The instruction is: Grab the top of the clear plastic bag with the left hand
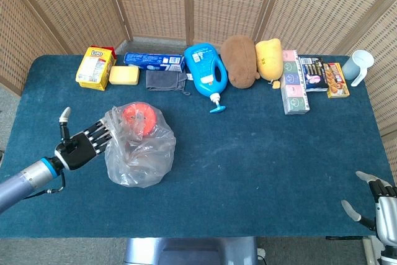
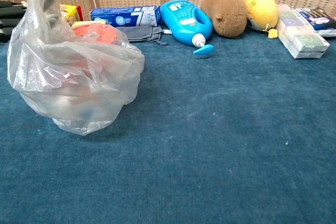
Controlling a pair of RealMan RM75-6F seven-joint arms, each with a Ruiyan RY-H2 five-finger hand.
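Observation:
A clear plastic bag (image 1: 139, 147) stands on the blue table, with an orange object (image 1: 138, 118) inside near its top. In the chest view the same bag (image 2: 73, 82) fills the left side, its bunched top at the upper left. My left hand (image 1: 84, 144) is at the bag's left side, fingers spread and their tips touching the plastic near the top. It holds nothing. In the chest view only dark fingers of the left hand (image 2: 10, 19) show at the left edge. My right hand (image 1: 375, 203) hovers open above the table's front right corner.
A row of goods lines the far edge: a yellow box (image 1: 95, 67), a yellow sponge (image 1: 123, 75), a blue box (image 1: 154, 59), a grey cloth (image 1: 165, 80), a blue detergent bottle (image 1: 206, 74), brown (image 1: 240, 60) and yellow (image 1: 268, 58) plush toys, packets (image 1: 294, 82), a cup (image 1: 360, 65).

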